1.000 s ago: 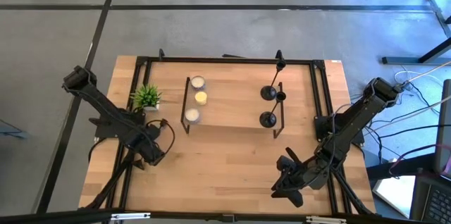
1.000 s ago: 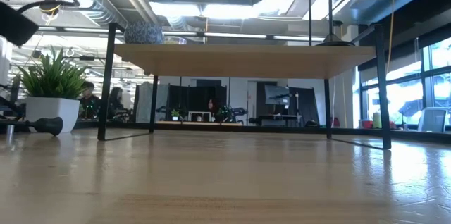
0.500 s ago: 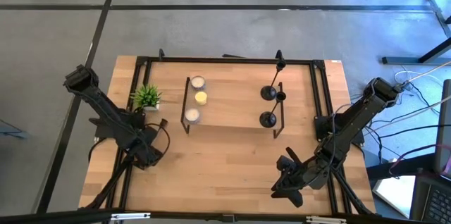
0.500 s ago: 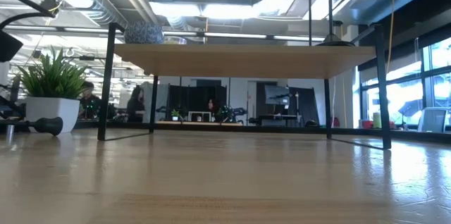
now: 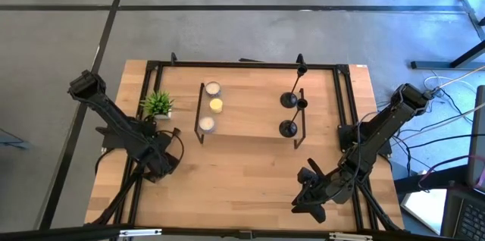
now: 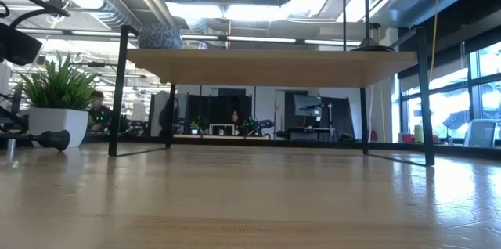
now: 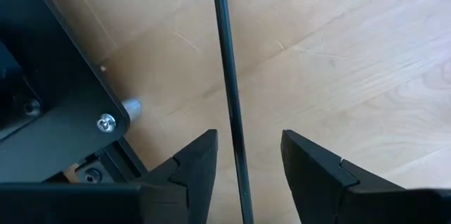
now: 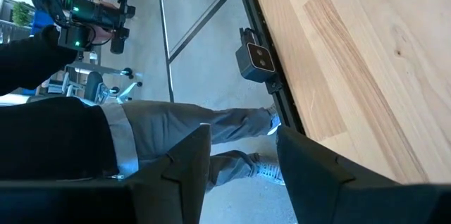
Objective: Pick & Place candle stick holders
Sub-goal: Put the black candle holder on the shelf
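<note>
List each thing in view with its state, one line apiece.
Candle stick holders: two, upright on the shelf, ungripped.
Candles: three, standing on the shelf's other end.
Potted plant: upright.
Left gripper: open, straddling a thin black bar.
Right gripper: open, empty.

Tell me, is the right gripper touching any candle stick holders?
Apart. The high view shows the right gripper near the table's front edge, with bare wood between it and the candle stick holders on the shelf.
</note>
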{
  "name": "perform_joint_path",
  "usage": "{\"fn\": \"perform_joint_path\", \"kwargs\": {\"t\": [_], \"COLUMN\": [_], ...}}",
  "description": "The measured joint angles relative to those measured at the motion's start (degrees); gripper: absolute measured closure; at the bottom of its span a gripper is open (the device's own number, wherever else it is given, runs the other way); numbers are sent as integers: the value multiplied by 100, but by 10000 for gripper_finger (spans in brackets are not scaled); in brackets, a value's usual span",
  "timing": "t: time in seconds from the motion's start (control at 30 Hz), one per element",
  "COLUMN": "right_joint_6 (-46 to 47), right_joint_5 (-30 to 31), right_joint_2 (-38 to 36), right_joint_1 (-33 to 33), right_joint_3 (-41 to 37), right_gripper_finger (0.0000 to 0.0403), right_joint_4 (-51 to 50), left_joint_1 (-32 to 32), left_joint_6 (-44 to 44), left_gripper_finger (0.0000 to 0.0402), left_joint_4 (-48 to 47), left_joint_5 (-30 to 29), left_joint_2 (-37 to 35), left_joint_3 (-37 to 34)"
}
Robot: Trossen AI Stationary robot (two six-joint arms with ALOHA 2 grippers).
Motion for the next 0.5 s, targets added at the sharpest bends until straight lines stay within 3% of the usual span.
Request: {"fn": "perform_joint_path", "kwargs": {"t": [0.5], "right_joint_6": [0], "right_joint_5": [3], "right_joint_2": [0], "right_joint_1": [-1], "right_joint_3": [0], "right_gripper_finger": [235], "right_joint_4": [0], "left_joint_1": [1], "left_joint_6": [-131], "left_gripper_finger": [262], "left_joint_4": [64], "left_joint_5": [22], "left_joint_2": [1], "left_joint_3": [0]}}
